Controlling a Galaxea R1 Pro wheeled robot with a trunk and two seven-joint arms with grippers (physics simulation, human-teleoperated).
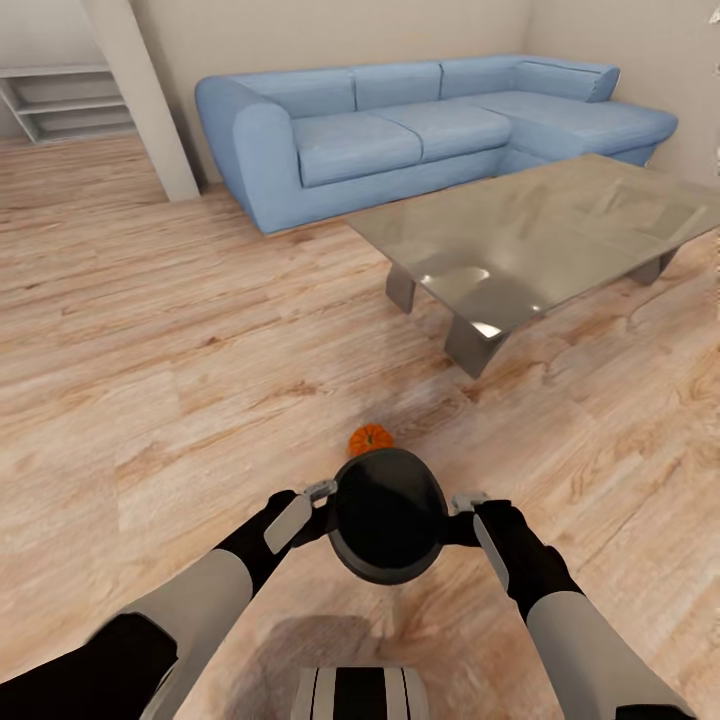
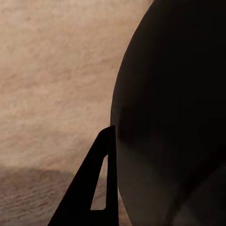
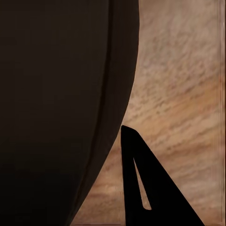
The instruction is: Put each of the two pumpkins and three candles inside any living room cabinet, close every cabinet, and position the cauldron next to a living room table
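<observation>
Cauldron [image 1: 388, 518] gripped between both arms' fingers — pumpkin [image 1: 370, 439] just beyond.

- Both arms reach forward, bent slightly inward.
- Left gripper [image 1: 322, 505] presses the pot [image 1: 388, 513] from one side.
- Right gripper [image 1: 468, 512] presses the opposite side.

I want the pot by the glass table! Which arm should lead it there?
Probably the right. Both grippers, left and right, press the cauldron from opposite sides, so neither can let go. The table stands ahead toward the robot's right, so that arm leads. A pumpkin lies just beyond.
</observation>
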